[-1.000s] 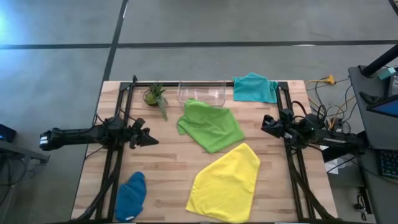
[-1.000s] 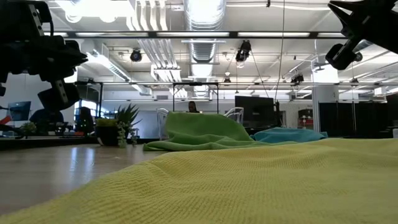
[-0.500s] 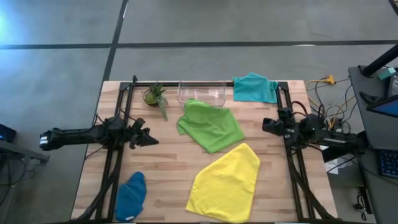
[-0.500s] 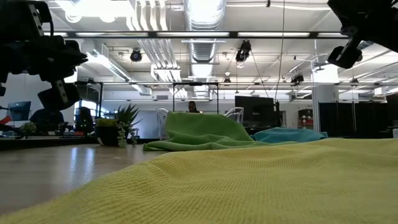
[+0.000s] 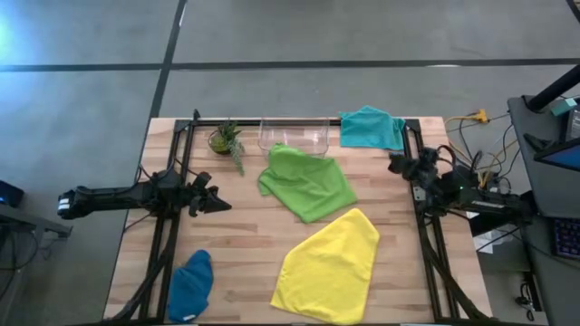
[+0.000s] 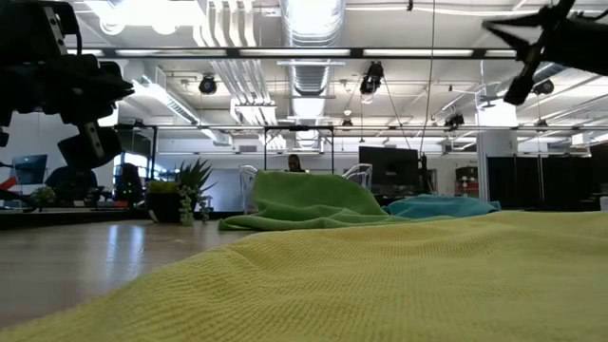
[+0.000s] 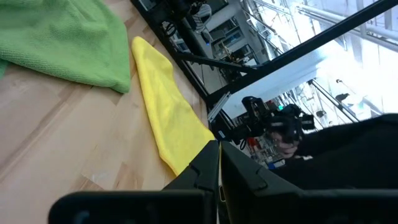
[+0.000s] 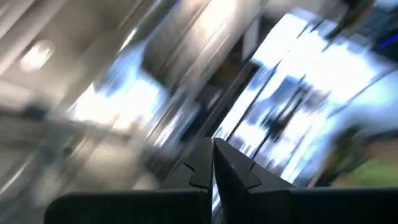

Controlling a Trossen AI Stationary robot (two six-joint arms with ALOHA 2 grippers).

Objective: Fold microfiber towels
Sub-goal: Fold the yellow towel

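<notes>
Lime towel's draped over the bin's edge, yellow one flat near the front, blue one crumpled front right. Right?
Not quite: the high view shows the blue towel crumpled at the front left, not the front right. The rest holds: the lime towel laps over the bin edge, and the yellow towel lies flat near the front.

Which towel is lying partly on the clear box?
The lime green towel: its top edge overlaps the clear plastic bin. The others lie apart from it.
</notes>
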